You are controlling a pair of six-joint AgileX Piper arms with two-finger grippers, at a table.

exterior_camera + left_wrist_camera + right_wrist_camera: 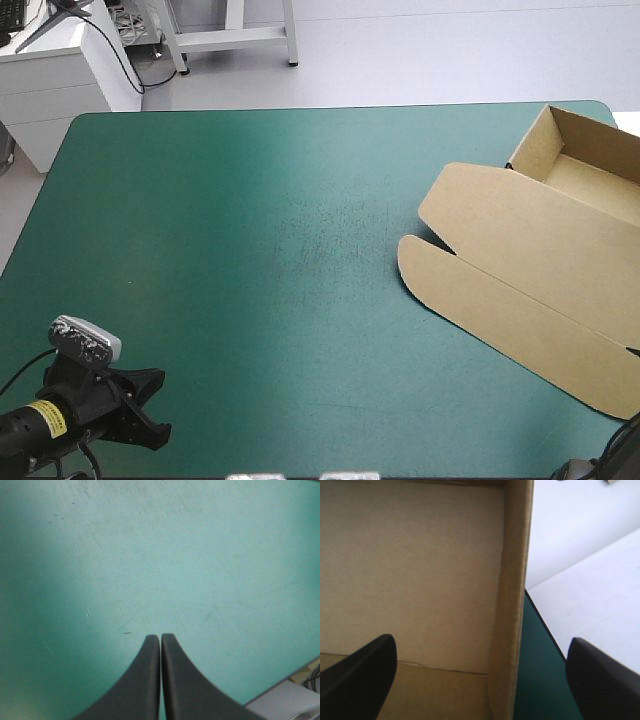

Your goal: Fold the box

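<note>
Teal-green cover (250, 250), with the box (520, 265) at its far right — tray walls up, lid flat, so I judge folding nearly done. My left gripper (160, 637) is pressed together; my right gripper (481, 641) is spread astride a tray wall.

Above and behind, facing forward and down over the whole bench (250, 280). Left wrist: close over the teal-green cover (150, 555). Right wrist: close above the box (420, 555), also seen from high.

Matt brown board box (520, 260), smooth; teal-green cover (250, 250) matt w/ fine scuffs.
</note>
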